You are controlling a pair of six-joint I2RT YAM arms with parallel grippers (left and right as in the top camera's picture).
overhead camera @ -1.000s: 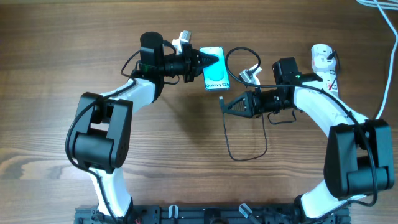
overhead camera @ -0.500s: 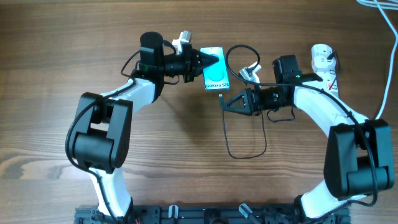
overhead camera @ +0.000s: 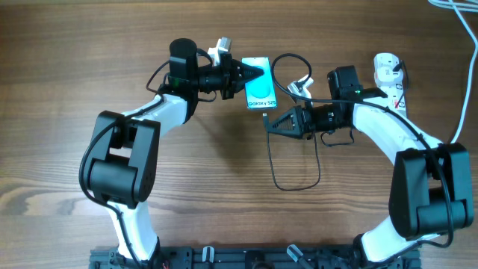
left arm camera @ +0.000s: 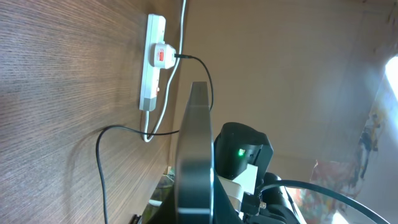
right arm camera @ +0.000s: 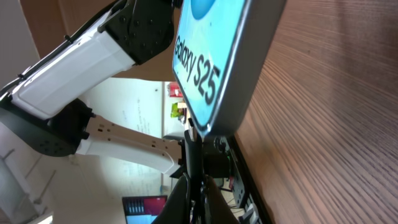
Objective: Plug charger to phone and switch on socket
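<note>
gripping the phone (overhead camera: 258,84) by its left edge, the left gripper (overhead camera: 250,75) is clamped tight at 12 o'clock. the right gripper (overhead camera: 267,123) pinches the charger (overhead camera: 269,157) tip at the phone's bottom edge. the socket (overhead camera: 387,69) lies at 2 o'clock.

Overhead looks straight down on the table (overhead camera: 224,194), phone (overhead camera: 258,84) toward 12 o'clock. Left wrist sits close, sighting along the phone's edge toward 3 o'clock and the power strip (left arm camera: 152,62). Right wrist faces 9 o'clock, close on the same phone.
</note>
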